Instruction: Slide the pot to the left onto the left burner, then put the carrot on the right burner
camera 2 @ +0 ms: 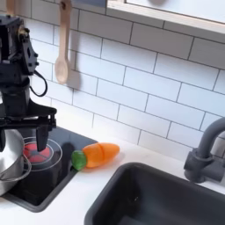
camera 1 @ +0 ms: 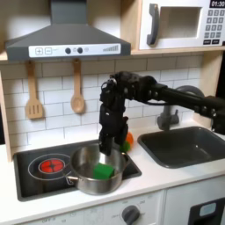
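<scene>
I am watching the black WidowX gripper (camera 1: 112, 145) hanging over the far rim of the steel pot (camera 1: 95, 170), its two fingers spread apart and pinching nothing, as the second exterior view shows with both fingertips (camera 2: 43, 141) standing clear of each other above the red disc. By my reading, neither step is finished: in the first exterior view the wide, shallow, mirror-bright pot is sitting on the right-hand circle of the glossy black cooktop (camera 1: 35, 180), covering most of the right burner (camera 2: 39, 151), while the left burner (camera 1: 53, 163), a red disc with dark marks at its centre, is lying bare at the pot's nine o'clock. A green toy piece (camera 1: 104, 170) is resting inside the pot. The carrot (camera 2: 97, 156), a stubby, smooth orange plastic piece with a green end, is lying on its side on the white countertop (camera 2: 149, 151) just off the cooktop's edge, at the gripper's three o'clock in the second exterior view, beside the dark sink basin (camera 2: 167, 200). The slide and the carrot placement both appear to be waiting.
</scene>
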Motion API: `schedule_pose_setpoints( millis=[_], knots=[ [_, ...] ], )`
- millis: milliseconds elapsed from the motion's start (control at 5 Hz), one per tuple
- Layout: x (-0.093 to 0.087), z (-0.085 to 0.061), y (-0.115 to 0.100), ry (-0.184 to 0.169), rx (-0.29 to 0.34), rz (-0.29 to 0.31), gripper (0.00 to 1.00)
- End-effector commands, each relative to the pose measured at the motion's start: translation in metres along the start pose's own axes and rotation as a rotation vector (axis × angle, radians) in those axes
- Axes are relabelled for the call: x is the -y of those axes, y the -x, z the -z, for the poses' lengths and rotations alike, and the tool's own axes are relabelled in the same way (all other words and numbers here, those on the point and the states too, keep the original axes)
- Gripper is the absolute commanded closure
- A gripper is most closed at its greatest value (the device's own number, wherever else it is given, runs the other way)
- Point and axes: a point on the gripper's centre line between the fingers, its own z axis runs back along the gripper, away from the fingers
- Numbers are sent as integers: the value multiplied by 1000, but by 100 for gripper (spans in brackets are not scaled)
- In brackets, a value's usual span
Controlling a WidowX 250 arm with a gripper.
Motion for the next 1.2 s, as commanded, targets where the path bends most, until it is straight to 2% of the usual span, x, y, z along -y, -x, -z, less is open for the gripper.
schedule_pose_setpoints(
  millis=[0,400,1000],
  knots=[
    [-10,4,2,-18,-13,-12,0],
    [-9,8,3,-26,-27,-5,0],
    [-3,22,7,-32,-76,11,0]
  ],
)
